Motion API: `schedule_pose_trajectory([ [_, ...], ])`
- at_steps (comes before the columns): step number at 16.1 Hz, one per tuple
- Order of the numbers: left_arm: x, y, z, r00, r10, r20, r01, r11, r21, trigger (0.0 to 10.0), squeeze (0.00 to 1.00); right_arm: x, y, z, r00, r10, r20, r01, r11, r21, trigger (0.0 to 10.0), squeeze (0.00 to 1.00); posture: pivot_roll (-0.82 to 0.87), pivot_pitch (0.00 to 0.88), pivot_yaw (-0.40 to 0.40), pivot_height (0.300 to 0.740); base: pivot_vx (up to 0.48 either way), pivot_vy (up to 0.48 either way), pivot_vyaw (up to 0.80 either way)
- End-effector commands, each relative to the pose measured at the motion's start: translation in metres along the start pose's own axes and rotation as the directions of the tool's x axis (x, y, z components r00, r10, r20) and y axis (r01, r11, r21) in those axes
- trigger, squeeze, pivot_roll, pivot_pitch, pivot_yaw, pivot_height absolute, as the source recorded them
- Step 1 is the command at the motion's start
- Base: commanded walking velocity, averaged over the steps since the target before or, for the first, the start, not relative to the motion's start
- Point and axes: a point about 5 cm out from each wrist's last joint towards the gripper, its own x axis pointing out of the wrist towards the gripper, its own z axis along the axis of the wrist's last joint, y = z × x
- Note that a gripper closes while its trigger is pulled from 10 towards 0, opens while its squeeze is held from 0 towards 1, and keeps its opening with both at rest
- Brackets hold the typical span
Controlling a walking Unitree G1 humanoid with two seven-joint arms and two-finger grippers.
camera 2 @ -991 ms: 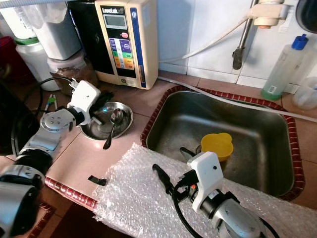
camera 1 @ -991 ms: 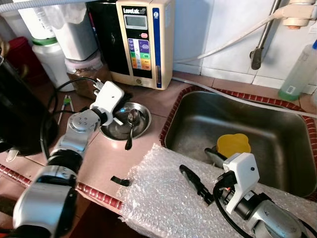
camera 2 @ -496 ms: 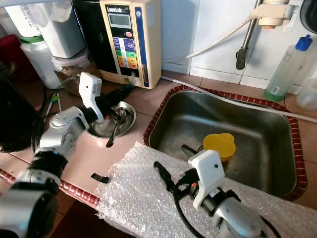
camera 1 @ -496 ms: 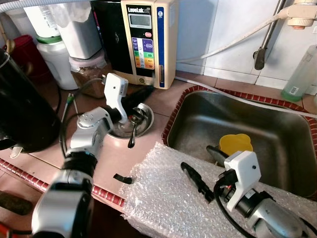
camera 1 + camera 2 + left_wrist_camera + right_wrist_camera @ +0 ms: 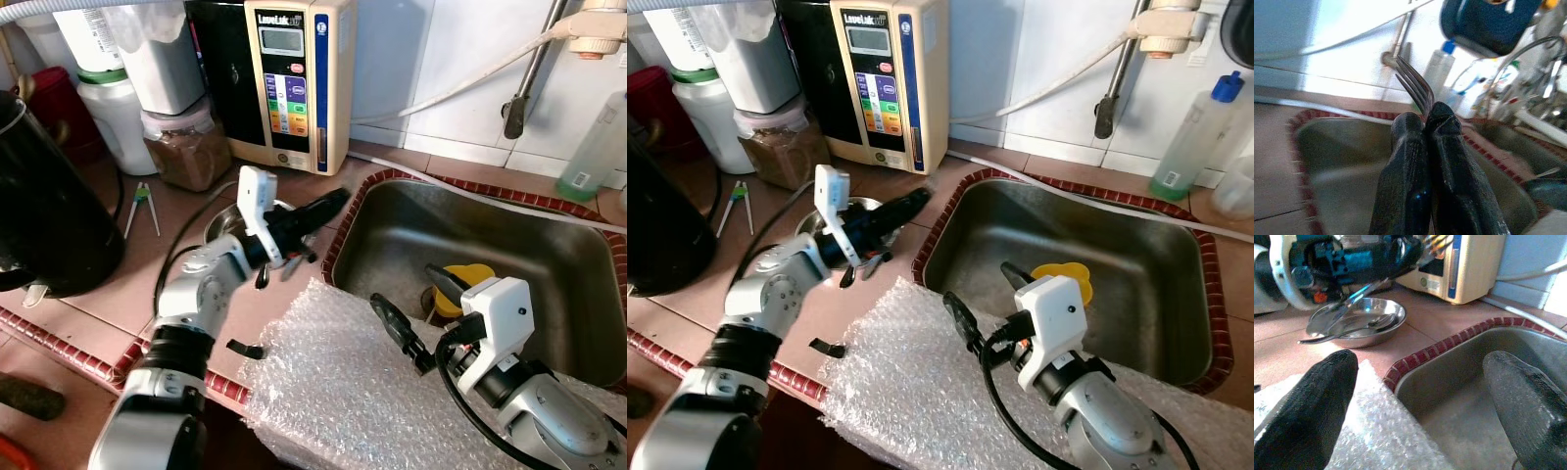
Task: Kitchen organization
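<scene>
Fork point(image 5: 1415, 88) handle buried between shut fingers point(image 5: 1405, 186) of left hand point(image 5: 1430, 117). Yellow cup point(image 5: 1066, 279) in sink point(image 5: 1136, 245) half hidden behind right hand point(image 5: 416, 313). Steel bowl point(image 5: 1359, 320) partly masked. Bubble wrap point(image 5: 343, 392) cropped at desk front edge.

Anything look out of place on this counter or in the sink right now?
Yes: a sheet of bubble wrap is draped over the counter's front edge and the sink rim. A yellow cup sits in the sink.

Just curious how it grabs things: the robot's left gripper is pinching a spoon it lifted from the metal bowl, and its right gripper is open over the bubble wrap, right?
Not a spoon: the left wrist view shows tines, so the left gripper is shut on a fork. A spoon lies in the metal bowl. The right gripper is open over the bubble wrap.
</scene>
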Motion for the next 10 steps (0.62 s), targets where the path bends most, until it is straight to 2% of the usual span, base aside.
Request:
schedule_pose_trajectory([
  [1,0.000,-0.004,0.000,1.000,-0.031,-0.007,0.031,1.000,-0.002,0.0,0.00,0.000,-0.002,0.004,1.000,-0.018,0.022,0.018,1.000,-0.001,10.0,0.00,-0.10,0.052,0.063,0.740,0.000,0.000,0.00],
  [4,0.004,-0.010,-0.007,0.999,-0.050,-0.019,0.049,0.999,-0.023,0.0,0.00,0.003,-0.003,0.014,0.996,-0.021,0.085,0.017,0.999,0.045,10.0,0.00,-0.10,0.051,0.063,0.740,0.000,0.000,0.00],
  [7,0.007,-0.016,-0.019,0.995,-0.086,-0.049,0.082,0.993,-0.082,0.0,0.00,0.004,0.001,0.032,0.980,0.003,0.201,-0.037,0.985,0.168,10.0,0.00,-0.11,0.055,0.066,0.740,0.000,0.000,0.00],
  [10,0.006,-0.017,-0.023,0.993,-0.102,-0.052,0.096,0.989,-0.110,0.0,0.00,0.003,-0.003,0.036,0.977,-0.012,0.211,-0.025,0.985,0.172,10.0,0.00,-0.12,0.054,0.070,0.740,0.000,0.000,0.00],
])
